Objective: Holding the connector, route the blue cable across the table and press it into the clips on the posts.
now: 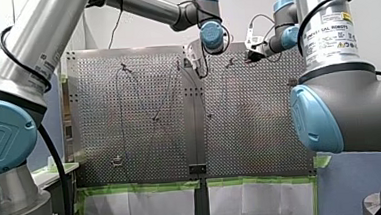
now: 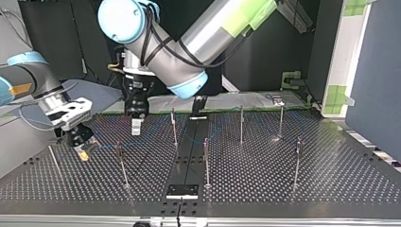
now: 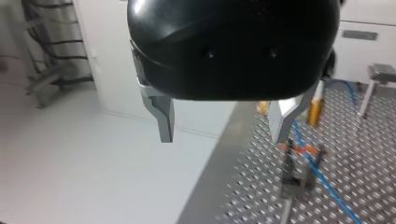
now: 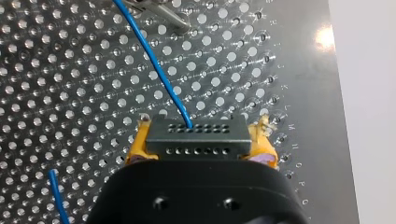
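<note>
1. perforated table (image 2: 283, 179): thin posts (image 2: 241, 124) stand upright across it.
2. my left gripper (image 3: 223, 137): metal fingers apart, nothing btwn them.
3. my right gripper (image 4: 201, 144): yellow pads clamped on connector (image 4: 196, 133), low over table at top view's left.
4. blue cable (image 4: 156, 70): leaves connector, runs ahead toward one of the posts.

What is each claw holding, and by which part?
My right claw grips the dark connector by its two ends, between yellow pads; the blue cable runs out ahead. My left claw is open and empty.
</note>
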### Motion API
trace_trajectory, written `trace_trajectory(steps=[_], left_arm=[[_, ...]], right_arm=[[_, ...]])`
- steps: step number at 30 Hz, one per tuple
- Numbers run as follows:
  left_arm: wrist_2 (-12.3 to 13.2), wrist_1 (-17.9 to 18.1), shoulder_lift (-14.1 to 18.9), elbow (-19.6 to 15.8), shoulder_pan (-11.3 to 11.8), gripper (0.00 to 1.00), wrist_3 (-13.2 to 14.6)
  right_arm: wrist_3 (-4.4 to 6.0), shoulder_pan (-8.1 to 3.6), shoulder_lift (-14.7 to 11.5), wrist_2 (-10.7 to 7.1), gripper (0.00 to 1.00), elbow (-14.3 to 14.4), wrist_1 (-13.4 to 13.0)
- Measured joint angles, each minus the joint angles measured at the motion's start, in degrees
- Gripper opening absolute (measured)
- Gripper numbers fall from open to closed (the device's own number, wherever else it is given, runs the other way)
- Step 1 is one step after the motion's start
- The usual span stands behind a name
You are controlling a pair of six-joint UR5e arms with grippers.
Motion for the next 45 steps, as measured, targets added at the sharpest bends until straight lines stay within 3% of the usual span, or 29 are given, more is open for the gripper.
trace_trajectory(steps=[9, 20, 27, 45], left_arm=[[1.7, 4.3, 4.3, -4.3, 0.4, 1.00, -3.9], [1.6, 9.8, 9.8, -9.8, 0.6, 1.00, -9.0], [1.5, 13.2, 12.2, -13.2, 0.6, 1.00, -9.4], [0.3, 22.5, 12.4, -22.5, 0.2, 1.00, -9.9]], right_arm=[[-0.18, 0.05, 0.0, 0.07, 0.00, 0.0, 0.0], [-0.50, 0.39, 0.0, 0.09, 0.00, 0.1, 0.1], [-0.52, 0.50, 0.0, 0.14, 0.00, 0.0, 0.1], [-0.60, 0.26, 0.0, 0.18, 0.00, 0.1, 0.1]])
